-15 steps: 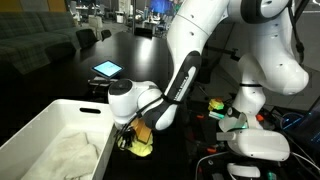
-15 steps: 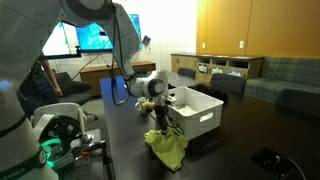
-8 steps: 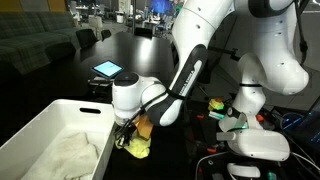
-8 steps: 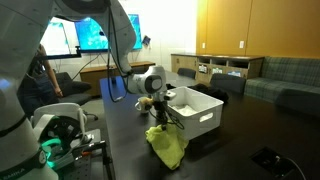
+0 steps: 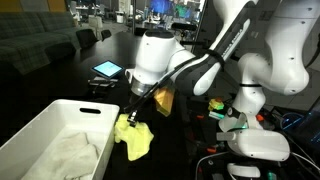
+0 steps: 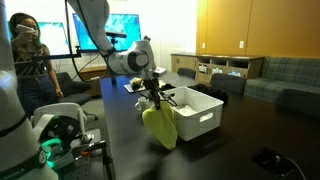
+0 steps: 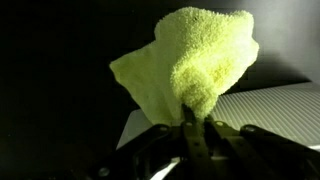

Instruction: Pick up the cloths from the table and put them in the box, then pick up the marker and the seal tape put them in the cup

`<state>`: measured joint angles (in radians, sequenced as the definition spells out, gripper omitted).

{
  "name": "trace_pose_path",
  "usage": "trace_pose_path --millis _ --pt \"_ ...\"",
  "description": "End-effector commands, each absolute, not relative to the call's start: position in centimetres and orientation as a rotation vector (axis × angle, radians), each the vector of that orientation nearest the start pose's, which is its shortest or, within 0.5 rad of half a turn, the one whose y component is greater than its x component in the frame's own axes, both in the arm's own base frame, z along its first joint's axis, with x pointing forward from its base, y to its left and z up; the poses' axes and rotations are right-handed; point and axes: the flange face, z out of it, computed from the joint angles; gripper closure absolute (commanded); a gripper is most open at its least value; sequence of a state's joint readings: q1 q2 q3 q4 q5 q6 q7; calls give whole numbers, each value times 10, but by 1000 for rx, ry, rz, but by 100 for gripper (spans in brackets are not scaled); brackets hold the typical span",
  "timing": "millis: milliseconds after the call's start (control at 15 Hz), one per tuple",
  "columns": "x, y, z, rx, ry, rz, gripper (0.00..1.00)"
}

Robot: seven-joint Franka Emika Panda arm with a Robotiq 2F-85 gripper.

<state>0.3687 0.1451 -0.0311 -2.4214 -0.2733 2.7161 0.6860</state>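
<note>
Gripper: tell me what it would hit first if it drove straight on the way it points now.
The yellow cloth clamped in the gripper hangs right in its line. Past that, probably the dark table just beside the box, perhaps the box's near wall; depth is unclear.

An exterior view sits close and fairly high beside the box (image 5: pixel 55 125), facing across the dark table (image 5: pixel 60 80); an exterior view stands farther back and lower, looking along the table at the box's side; both share box, yellow cloth (image 6: pixel 160 128) and arm (image 5: pixel 200 70); the wrist view looks tightly past the gripper (image 7: pixel 195 135) at the cloth, perhaps with the box wall behind.
</note>
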Motion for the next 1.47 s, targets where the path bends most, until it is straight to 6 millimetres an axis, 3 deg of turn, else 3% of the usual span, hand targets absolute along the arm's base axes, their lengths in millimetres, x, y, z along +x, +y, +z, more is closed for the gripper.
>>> trace_pose_path --millis 0,333,533,667,1000,1400 --pt "448 172 334 -3146 158 -423 91" --pt "436 180 397 -3059 -93 -453 91" --pt "436 185 412 -3021 -302 -460 91" --pt "438 196 408 -3009 -480 -445 91" --pt "436 250 365 -2953 -906 -359 91" --pt "412 313 331 -2760 -1361 -286 92"
